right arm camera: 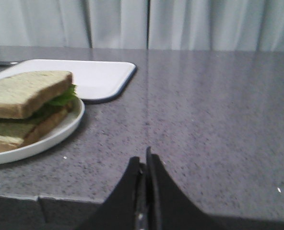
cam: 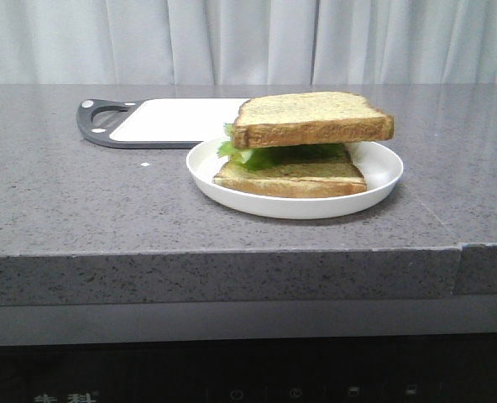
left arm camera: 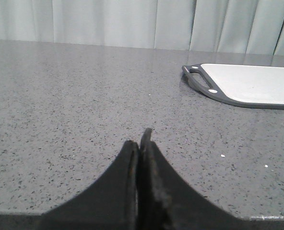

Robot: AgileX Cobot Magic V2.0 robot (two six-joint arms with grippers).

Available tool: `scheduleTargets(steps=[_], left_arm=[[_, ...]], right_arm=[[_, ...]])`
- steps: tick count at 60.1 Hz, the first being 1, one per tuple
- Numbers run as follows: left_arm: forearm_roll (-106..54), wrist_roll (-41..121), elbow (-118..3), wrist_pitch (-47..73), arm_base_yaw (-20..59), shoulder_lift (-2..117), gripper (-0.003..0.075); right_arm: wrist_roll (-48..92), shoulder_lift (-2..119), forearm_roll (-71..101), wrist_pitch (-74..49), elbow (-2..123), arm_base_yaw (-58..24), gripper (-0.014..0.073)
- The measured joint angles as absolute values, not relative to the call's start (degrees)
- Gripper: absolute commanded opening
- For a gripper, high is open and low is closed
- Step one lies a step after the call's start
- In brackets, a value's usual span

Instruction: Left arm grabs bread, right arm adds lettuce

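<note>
Grey counter: plate holds bread over lettuce; both end effectors closed.

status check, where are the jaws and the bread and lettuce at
Left gripper and right gripper: jaws shut, empty, low over the counter. Lettuce sandwiched between bread and bottom slice on the plate. Nothing in the way.

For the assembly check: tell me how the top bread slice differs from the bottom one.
The top slice is thicker and rests on the lettuce; the bottom slice is thinner and lies flat on the white plate. The top slice overhangs toward the right; the bottom stays inside the rim. Both are tan with brown crusts.
</note>
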State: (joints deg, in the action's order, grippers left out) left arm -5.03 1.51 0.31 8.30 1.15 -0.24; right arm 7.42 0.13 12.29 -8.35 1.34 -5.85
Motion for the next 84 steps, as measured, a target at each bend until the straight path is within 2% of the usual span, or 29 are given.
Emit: scheduleTargets(steps=[11, 84], left_arm=[[-5.0, 1.5, 0.3, 8.3, 1.2, -0.2, -0.0021], [-5.0, 1.4, 0.3, 8.3, 1.2, -0.2, -0.0021]], right_arm=[[3.2, -0.5, 12.2, -8.2, -1.5, -0.5, -0.0061], [2.3, -0.5, 12.1, -8.2, -1.5, -0.3, -0.0061]])
